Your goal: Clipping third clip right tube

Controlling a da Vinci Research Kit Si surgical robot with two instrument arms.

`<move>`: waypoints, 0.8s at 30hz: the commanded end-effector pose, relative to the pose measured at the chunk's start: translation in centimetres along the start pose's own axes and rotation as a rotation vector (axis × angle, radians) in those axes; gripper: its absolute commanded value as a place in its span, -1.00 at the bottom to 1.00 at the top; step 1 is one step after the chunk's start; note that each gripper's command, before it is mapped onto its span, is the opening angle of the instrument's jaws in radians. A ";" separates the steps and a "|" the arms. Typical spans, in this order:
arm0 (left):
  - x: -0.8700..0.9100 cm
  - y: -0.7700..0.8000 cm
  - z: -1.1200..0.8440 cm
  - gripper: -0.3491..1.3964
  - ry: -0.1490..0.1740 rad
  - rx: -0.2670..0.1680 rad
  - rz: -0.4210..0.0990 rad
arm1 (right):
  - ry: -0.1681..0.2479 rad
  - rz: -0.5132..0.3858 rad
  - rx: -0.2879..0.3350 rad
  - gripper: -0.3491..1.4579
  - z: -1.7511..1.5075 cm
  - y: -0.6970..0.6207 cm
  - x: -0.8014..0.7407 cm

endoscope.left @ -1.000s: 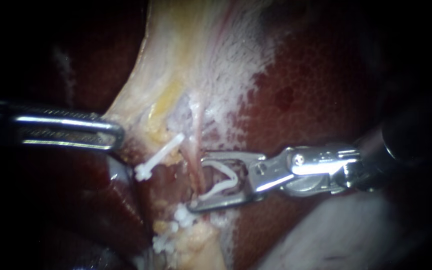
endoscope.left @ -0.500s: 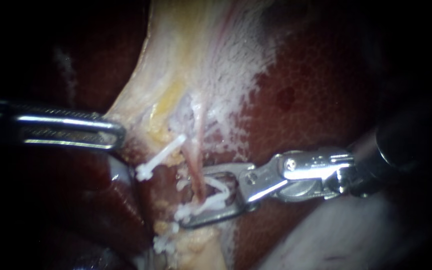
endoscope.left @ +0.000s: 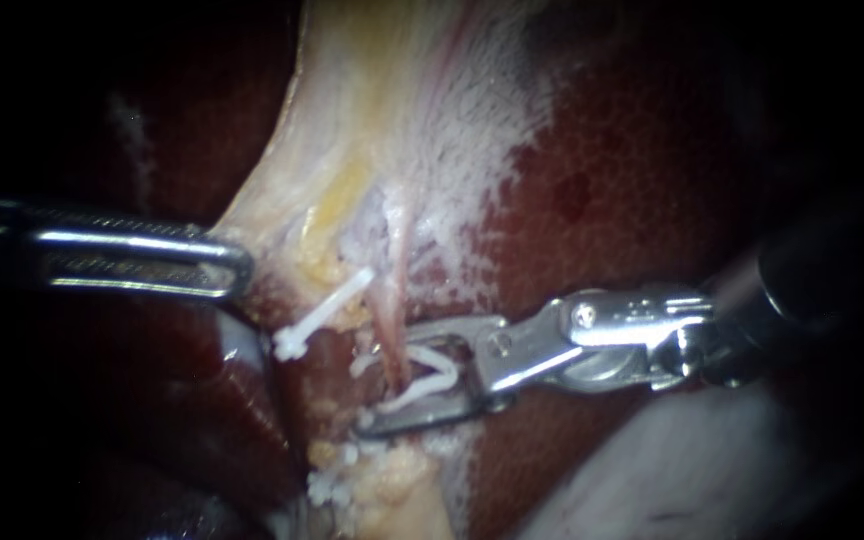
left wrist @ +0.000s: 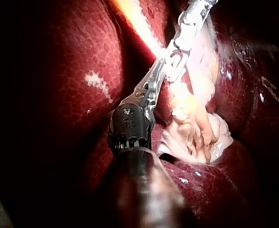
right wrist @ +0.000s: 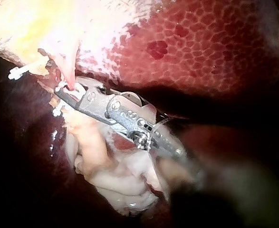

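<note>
My right instrument [endoscope.left: 389, 384] comes in from the right, its jaws astride the thin pink right tube [endoscope.left: 393, 335]. A white clip [endoscope.left: 427, 380] sits between the jaws, bent around the tube, and both jaws press on it. In the right wrist view the same jaws [right wrist: 67, 93] sit at the tube [right wrist: 69, 73]. A second white clip [endoscope.left: 320, 317] lies slanted just to the left. More white clips [endoscope.left: 335, 484] sit lower down on yellow fat. My left instrument [endoscope.left: 230, 264] holds the pale gallbladder [endoscope.left: 372, 120] edge, jaws shut on it [left wrist: 178, 54].
Dark red liver [endoscope.left: 612, 200] lies to the right of the tube and behind my right instrument. Pale loose tissue [right wrist: 125, 180] bunches beside my right instrument's shaft. Liver lobes [left wrist: 72, 85] surround my left instrument.
My right instrument's jaws have narrowed around the tube and slid slightly left, squeezing the clip flatter. My left instrument has stayed put.
</note>
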 end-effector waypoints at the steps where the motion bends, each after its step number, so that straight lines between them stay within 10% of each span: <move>1: 0.00 0.00 0.00 -1.00 0.000 0.000 0.000 | 0.002 -0.002 -0.003 -0.88 -0.02 0.00 -0.01; 24: 0.00 0.02 0.01 -1.00 0.000 0.000 0.000 | 0.001 0.063 -0.004 -1.00 -0.02 -0.03 -0.11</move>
